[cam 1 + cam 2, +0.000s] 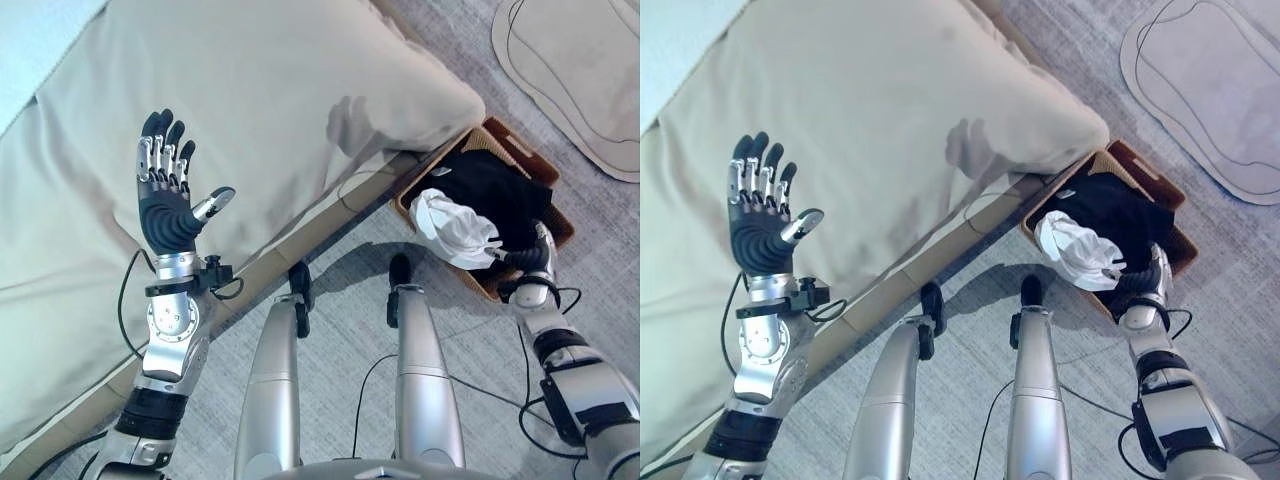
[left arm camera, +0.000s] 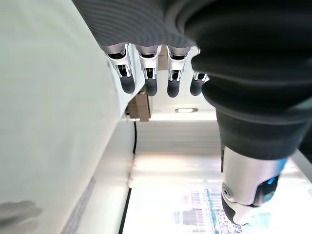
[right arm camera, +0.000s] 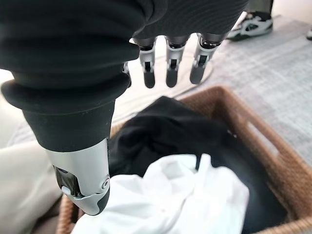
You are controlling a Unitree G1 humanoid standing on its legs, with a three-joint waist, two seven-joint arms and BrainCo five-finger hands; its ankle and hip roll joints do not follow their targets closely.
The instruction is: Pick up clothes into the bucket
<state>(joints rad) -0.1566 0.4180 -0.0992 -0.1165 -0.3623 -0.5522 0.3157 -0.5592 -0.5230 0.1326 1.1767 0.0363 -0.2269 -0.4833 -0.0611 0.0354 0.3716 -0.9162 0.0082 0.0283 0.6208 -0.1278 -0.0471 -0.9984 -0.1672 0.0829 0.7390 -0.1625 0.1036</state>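
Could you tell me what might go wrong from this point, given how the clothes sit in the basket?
The white garment is heaped high on the black clothes near the front rim of the wicker basket, so it could slide out onto the floor. The open right hand hovers just above the pile; withdrawing, its fingers might snag the white garment. The open left hand, raised over the beige cushion, looks unlikely to interfere.

Brown woven basket [image 1: 520,150] with cut-out handles, standing on the grey carpet beside the bed corner. Inside it lie a crumpled black garment [image 1: 495,190] and, on top at one end, a bunched white garment [image 1: 452,228].
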